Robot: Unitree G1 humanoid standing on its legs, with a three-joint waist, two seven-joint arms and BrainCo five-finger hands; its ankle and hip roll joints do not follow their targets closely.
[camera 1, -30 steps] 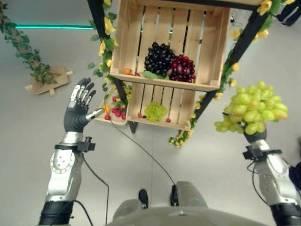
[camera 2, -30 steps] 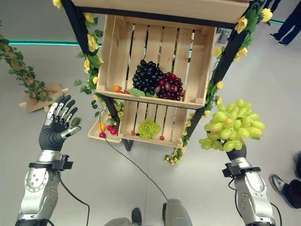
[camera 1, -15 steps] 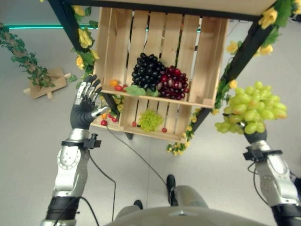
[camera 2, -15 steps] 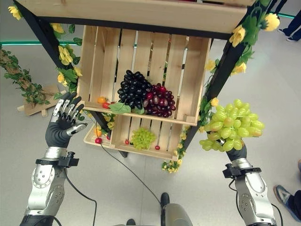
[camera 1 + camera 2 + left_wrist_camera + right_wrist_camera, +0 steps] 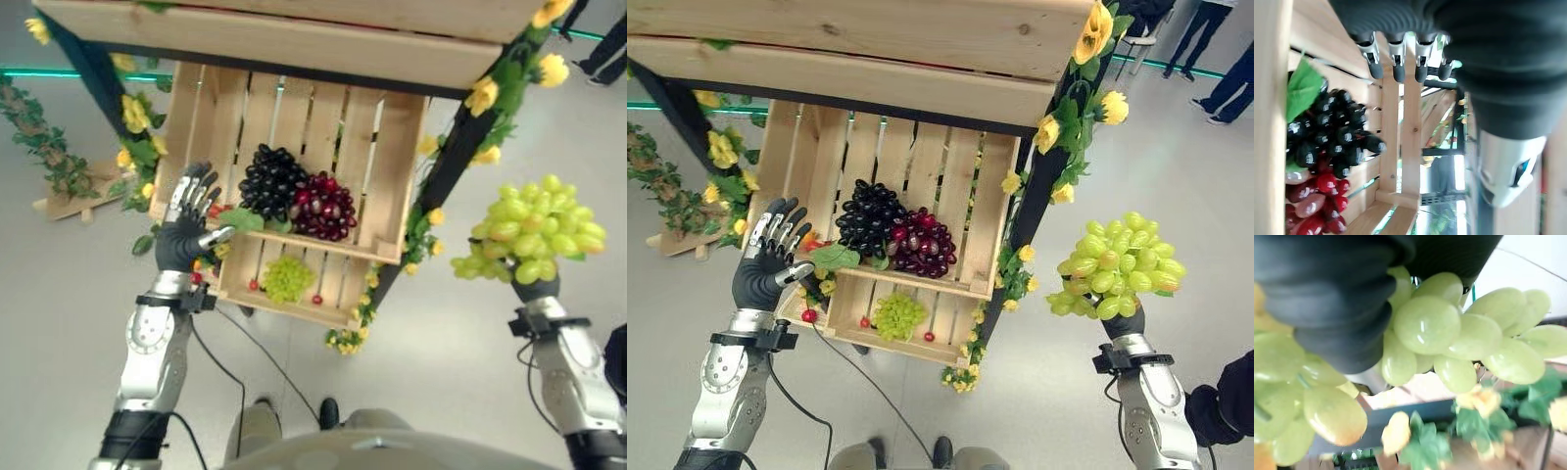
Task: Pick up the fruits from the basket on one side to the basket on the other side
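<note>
My right robot hand grips the green grapes; my left robot hand is open. I should carry them level, clear of the crate beside it.

The grape bunch held up is pale yellow-green. In the light wooden crate lie a black-purple bunch and a dark red bunch. Yellow flowers and green leaves trim the black frame.
</note>
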